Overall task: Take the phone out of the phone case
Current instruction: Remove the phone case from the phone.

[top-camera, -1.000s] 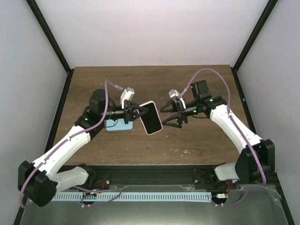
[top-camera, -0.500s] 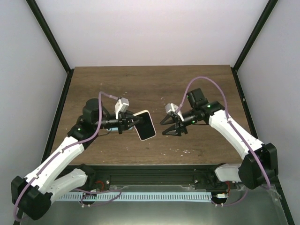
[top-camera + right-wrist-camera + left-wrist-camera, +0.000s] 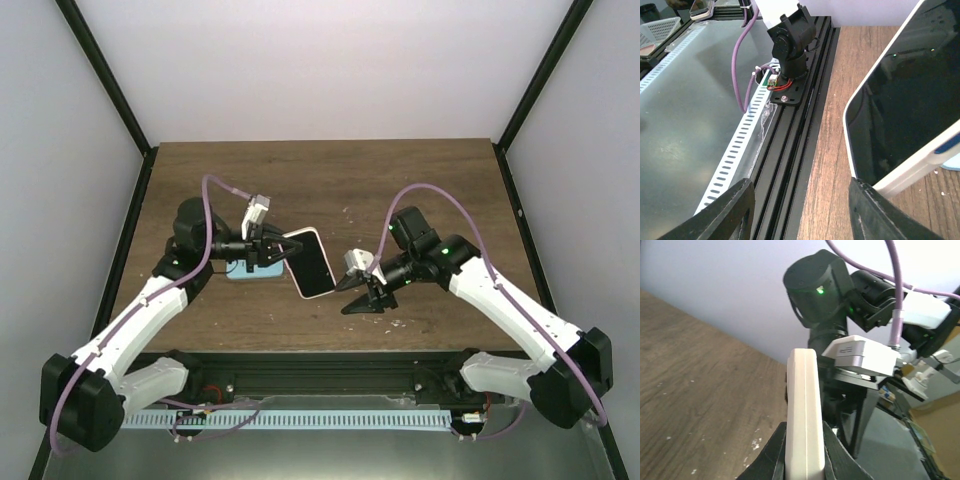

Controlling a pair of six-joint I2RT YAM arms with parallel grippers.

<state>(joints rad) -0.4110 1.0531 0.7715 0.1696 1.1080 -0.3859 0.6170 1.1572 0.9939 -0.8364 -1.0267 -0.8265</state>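
One narrow pinch: left gripper (image 3: 281, 248) clamps the white phone (image 3: 314, 266) mid-frame, right gripper (image 3: 350, 296) gapes empty beside it; the phone might slip.

- Ahead of my right fingers (image 3: 725, 212), a black slotted rail (image 3: 795, 130) edges a dark wooden table (image 3: 860, 50) scuffed with pale specks.
- Beyond the rail, away from the table, lies a glossy grey surface (image 3: 685, 110) carrying a white perforated strip (image 3: 735, 155).
- A white basket (image 3: 660, 27) sits far ahead at that surface's corner.
- Past my left fingers (image 3: 771, 455), a plain pale wall (image 3: 715, 280) rises behind the table's far edge.
- Black frame posts (image 3: 110, 88) slant up at the back corners.
- The light is soft and even.
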